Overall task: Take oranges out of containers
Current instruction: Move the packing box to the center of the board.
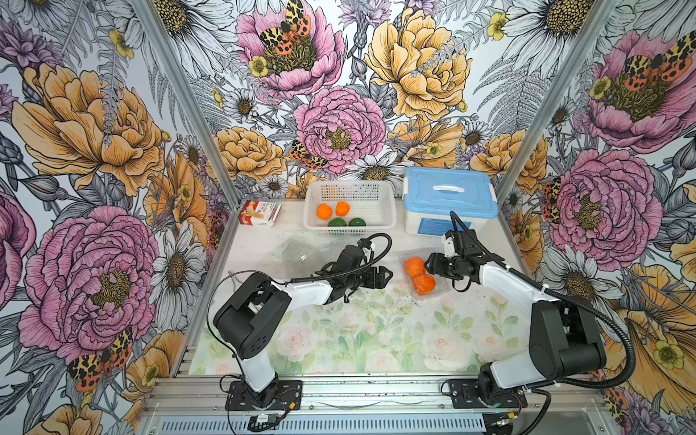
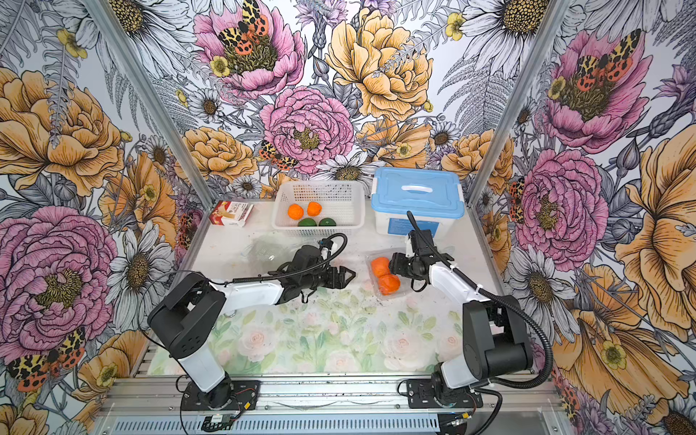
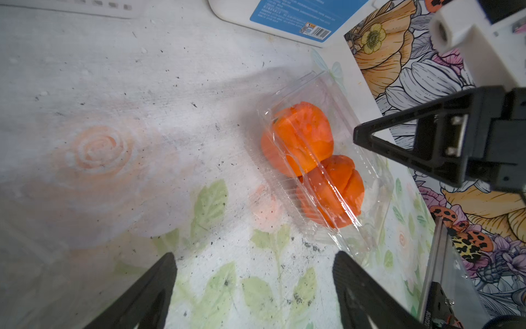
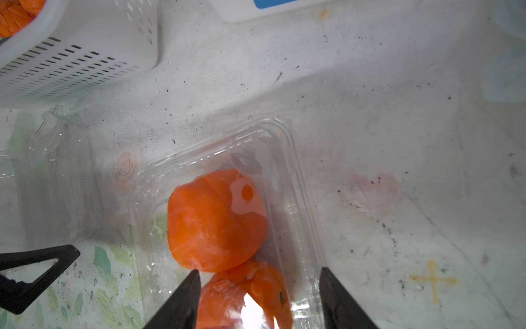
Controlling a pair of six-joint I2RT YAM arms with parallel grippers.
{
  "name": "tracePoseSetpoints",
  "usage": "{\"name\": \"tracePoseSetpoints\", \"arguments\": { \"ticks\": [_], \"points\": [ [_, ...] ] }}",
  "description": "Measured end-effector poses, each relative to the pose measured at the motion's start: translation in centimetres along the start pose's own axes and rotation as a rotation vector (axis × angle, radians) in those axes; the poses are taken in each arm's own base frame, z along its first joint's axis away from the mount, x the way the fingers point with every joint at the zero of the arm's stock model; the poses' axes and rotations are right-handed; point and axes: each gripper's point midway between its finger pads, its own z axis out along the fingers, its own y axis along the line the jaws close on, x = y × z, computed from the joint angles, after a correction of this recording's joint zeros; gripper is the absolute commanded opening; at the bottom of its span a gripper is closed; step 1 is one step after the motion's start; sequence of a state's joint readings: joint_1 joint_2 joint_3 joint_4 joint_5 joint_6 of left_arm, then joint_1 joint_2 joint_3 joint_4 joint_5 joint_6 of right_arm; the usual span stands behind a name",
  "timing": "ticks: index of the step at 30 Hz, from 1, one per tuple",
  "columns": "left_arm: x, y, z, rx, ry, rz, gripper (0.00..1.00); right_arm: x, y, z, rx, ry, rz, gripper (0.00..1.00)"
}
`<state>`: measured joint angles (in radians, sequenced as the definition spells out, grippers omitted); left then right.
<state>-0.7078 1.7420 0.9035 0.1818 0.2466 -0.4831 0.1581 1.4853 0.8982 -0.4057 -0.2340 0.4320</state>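
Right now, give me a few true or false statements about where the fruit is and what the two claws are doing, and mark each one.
1. The white basket holds two orange fruits and two green fruits. True.
2. The clear clamshell under the right claw is empty. False: two oranges sit inside it.
3. The left claw grips an orange. False: it is open, with only bare table between its fingers.
4. The blue lid is on the white tub. True.
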Motion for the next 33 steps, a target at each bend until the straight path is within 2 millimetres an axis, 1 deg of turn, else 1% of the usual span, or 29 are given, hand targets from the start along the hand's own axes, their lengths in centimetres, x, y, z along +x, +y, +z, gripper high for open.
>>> {"name": "tracePoseSetpoints", "arguments": {
  "ticks": [4,6,8,11,13,17,23,27,28,30,33],
  "points": [
    [0.6,0.3,0.6,0.000,0.024,-0.005,0.87,0.1,0.1,0.0,-0.004,-0.007,-0.004,0.64],
    [0.6,0.2,0.9,0.006,0.032,-0.006,0.91,0.2,0.3,0.0,-0.009,-0.010,-0.011,0.64],
    [0.6,-0.3,1.2,0.028,0.047,0.002,0.95,0.5,0.6,0.1,-0.015,-0.010,-0.020,0.64],
    [0.1,-1.4,1.9,0.063,0.057,0.018,0.94,0.9,1.0,0.0,-0.025,-0.013,-0.031,0.64],
    [0.3,-1.9,2.4,0.076,0.066,0.028,0.94,1.0,1.2,0.0,-0.029,-0.015,-0.032,0.64],
    [1.2,-1.8,2.9,0.076,0.093,0.028,0.94,1.7,1.8,-0.2,-0.041,-0.013,-0.033,0.64],
    [1.2,-1.9,2.9,0.084,0.087,0.028,0.93,2.9,2.5,-0.4,-0.058,-0.004,-0.034,0.64],
    [1.5,-1.7,2.9,0.089,0.077,0.029,0.90,3.4,2.5,-0.9,-0.068,-0.008,-0.028,0.64],
    [1.7,-1.5,2.9,0.088,0.079,0.027,0.88,3.5,2.5,-1.1,-0.070,-0.009,-0.026,0.65],
    [2.0,-1.1,2.8,0.083,0.081,0.017,0.81,3.7,2.8,-1.5,-0.086,-0.010,-0.020,0.66],
    [1.9,-0.5,2.7,0.086,0.074,0.000,0.78,3.6,3.5,-2.0,-0.120,-0.013,-0.024,0.66]
  ]
}}
